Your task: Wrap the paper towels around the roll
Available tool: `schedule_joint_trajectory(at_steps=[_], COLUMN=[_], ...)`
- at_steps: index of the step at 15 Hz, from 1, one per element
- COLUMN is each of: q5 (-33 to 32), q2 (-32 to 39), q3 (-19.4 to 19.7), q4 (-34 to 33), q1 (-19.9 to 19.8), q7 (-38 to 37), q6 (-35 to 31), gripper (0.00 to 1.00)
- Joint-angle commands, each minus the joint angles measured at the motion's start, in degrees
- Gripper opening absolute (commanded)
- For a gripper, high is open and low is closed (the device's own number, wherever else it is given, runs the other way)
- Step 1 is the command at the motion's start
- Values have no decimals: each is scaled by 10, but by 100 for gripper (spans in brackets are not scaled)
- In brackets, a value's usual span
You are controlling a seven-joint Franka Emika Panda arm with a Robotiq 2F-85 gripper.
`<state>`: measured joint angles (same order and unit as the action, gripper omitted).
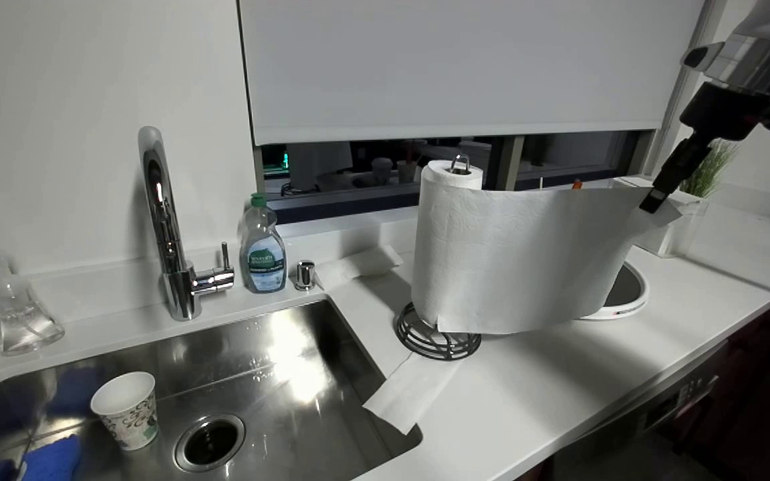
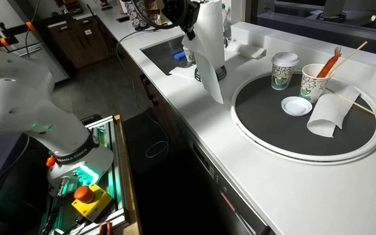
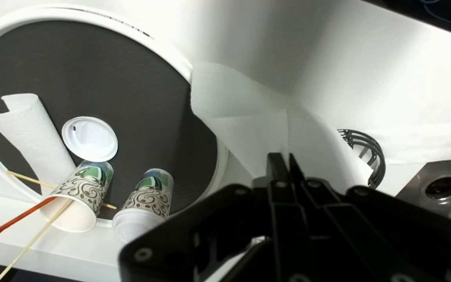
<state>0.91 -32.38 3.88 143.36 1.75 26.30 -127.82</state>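
Observation:
The white roll (image 1: pixel 448 175) stands upright on a dark wire holder (image 1: pixel 442 347); it also shows in an exterior view (image 2: pixel 211 32). The paper towels (image 1: pixel 539 260) hang off it as a wide sheet pulled out sideways above the counter. They also show in an exterior view (image 2: pixel 209 75) and the wrist view (image 3: pixel 245 125). My gripper (image 1: pixel 654 200) is shut on the sheet's upper free corner, apart from the roll. Its narrow fingers (image 3: pixel 283 160) pinch the sheet in the wrist view. The roll itself is mostly hidden behind the gripper there.
A round dark tray (image 2: pixel 266 130) with a white rim holds two paper cups, a lid, sticks and loose paper. The sink (image 1: pixel 278 401), faucet (image 1: pixel 178 267) and soap bottle (image 1: pixel 265 250) stand beyond the roll. A white planter (image 1: pixel 679 227) stands past the tray.

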Motion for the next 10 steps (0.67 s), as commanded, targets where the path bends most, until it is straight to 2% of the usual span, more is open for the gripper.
schedule_joint_trajectory(at_steps=[1, 4, 6, 7, 8, 10], q5=[-9, -12, 10, 9, 3, 4], q2=[61, 131, 182, 212, 146, 192], q3=[18, 34, 37, 25, 20, 12], q4=[-64, -144, -205, -232, -167, -206], q1=[23, 45, 59, 57, 40, 42], q7=[26, 108, 153, 150, 129, 136], q6=[-45, -80, -54, -42, -68, -66], gripper=[0, 0, 0, 0, 1, 1])
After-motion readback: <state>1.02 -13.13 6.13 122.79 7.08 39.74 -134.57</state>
